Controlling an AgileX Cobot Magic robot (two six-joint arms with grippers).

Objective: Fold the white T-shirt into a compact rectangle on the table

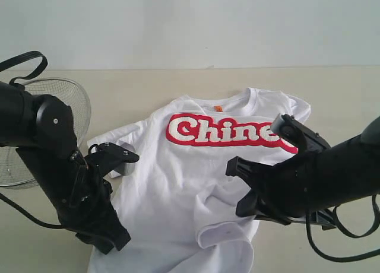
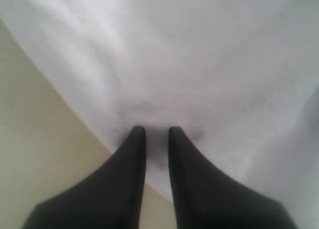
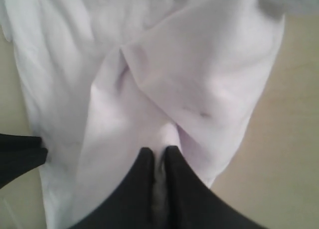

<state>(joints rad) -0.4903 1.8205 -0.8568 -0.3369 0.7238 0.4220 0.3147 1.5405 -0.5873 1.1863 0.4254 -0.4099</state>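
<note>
The white T-shirt [image 1: 190,172] lies chest-up on the table [image 1: 136,86], its red-and-white lettering [image 1: 202,130] toward the far side. Near its lower right, a part of the cloth [image 1: 228,237] is turned over on itself. My left gripper [image 2: 156,132] is at the shirt's left edge, low down, shut on the cloth with the fabric puckered round its fingertips. My right gripper [image 3: 158,152] is shut on a raised fold of the shirt [image 3: 169,89] on its right side. In the exterior view both arms hide their own fingertips.
A round wire-mesh basket [image 1: 65,98] stands at the far left, behind the left arm [image 1: 53,160]. The right arm [image 1: 320,172] reaches in from the right and covers the end of the lettering. Bare table [image 3: 294,139] lies beside the shirt.
</note>
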